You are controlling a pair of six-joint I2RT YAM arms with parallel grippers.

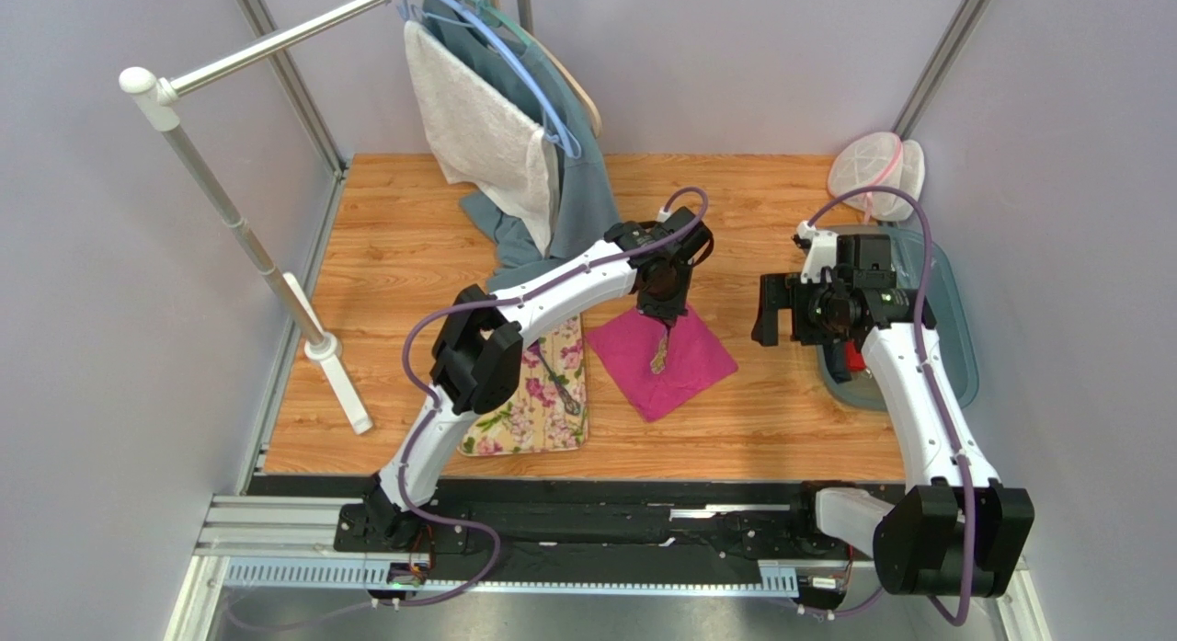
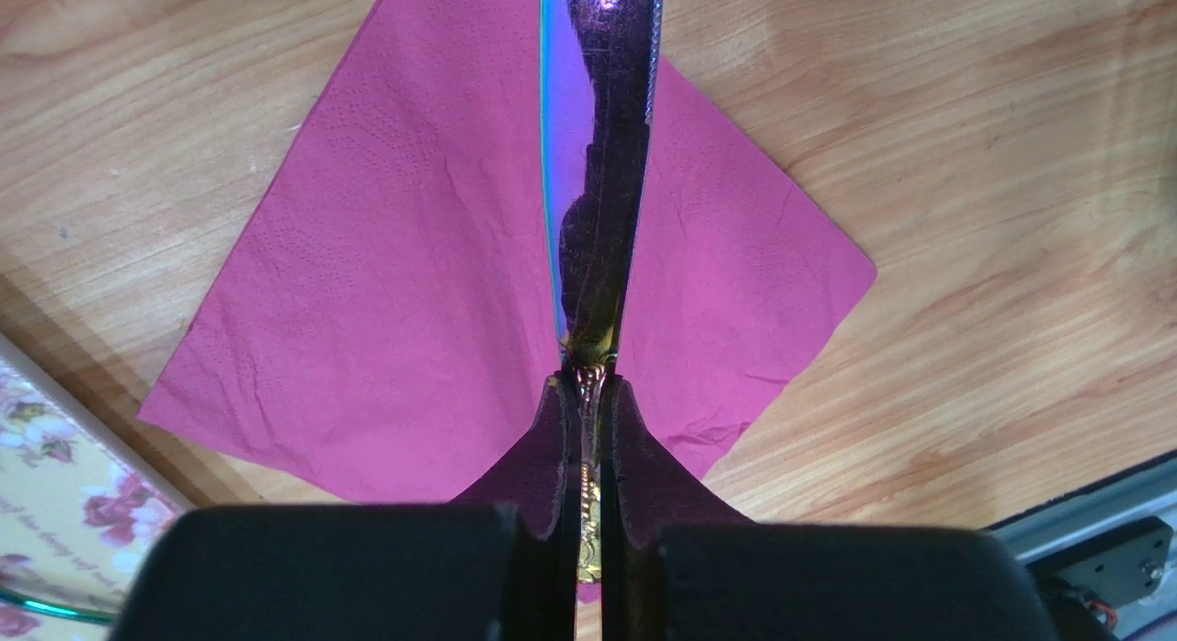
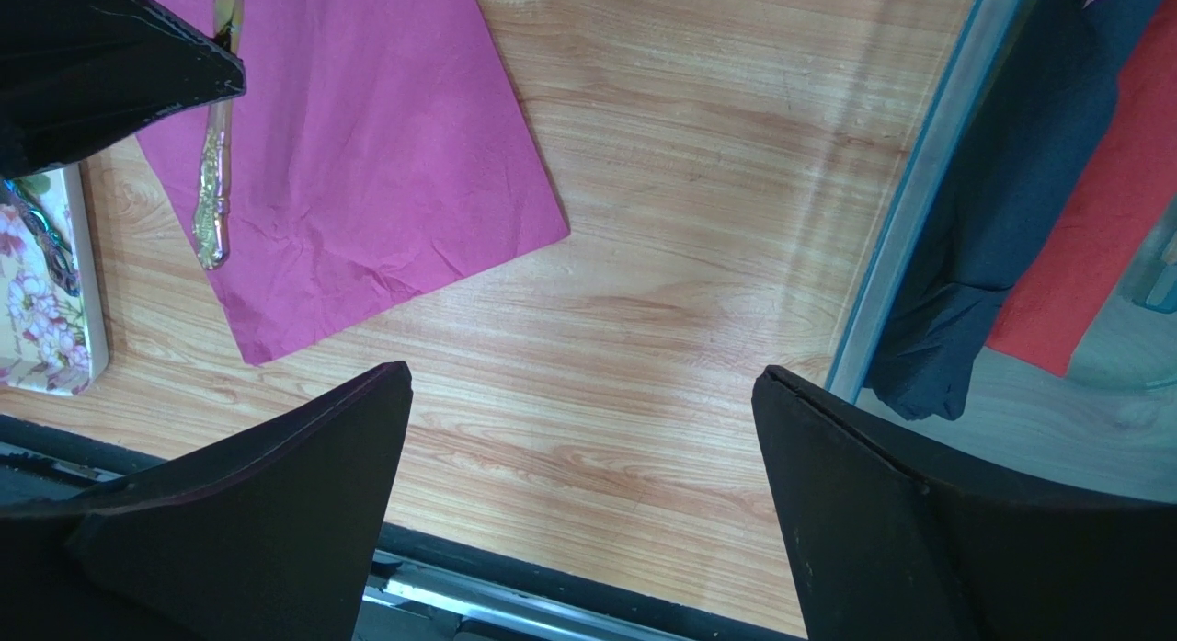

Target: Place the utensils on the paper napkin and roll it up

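The paper napkin (image 1: pixel 698 363) lies at 3 o'clock from the flowered mat (image 1: pixel 539 400); the left gripper (image 2: pixel 591 382) clamps a utensil (image 2: pixel 604 186) above it. It is best laid flat mid-napkin before release. The right gripper (image 3: pixel 580 379) hangs open.

left arm (image 1: pixel 553 289) extended forward | left tool (image 2: pixel 587 382) clamped on utensil (image 2: pixel 608 145) | right tool (image 3: pixel 580 379) spread wide

**Open table right of the napkin, crowding left and rear**

Bare table (image 1: pixel 774 414) lies between the paper napkin (image 1: pixel 698 365) and the tray (image 1: pixel 960 358) (the widest gap, beneath the spread-apart right jaws). The left jaws, pinched on a utensil (image 2: pixel 601 186), hang over the napkin's middle. The left arm (image 1: pixel 553 289) spans the flowered mat (image 1: pixel 532 407). Hanging cloths (image 1: pixel 491 124) block the rear, and the rack pole (image 1: pixel 242 234) stands at the left.
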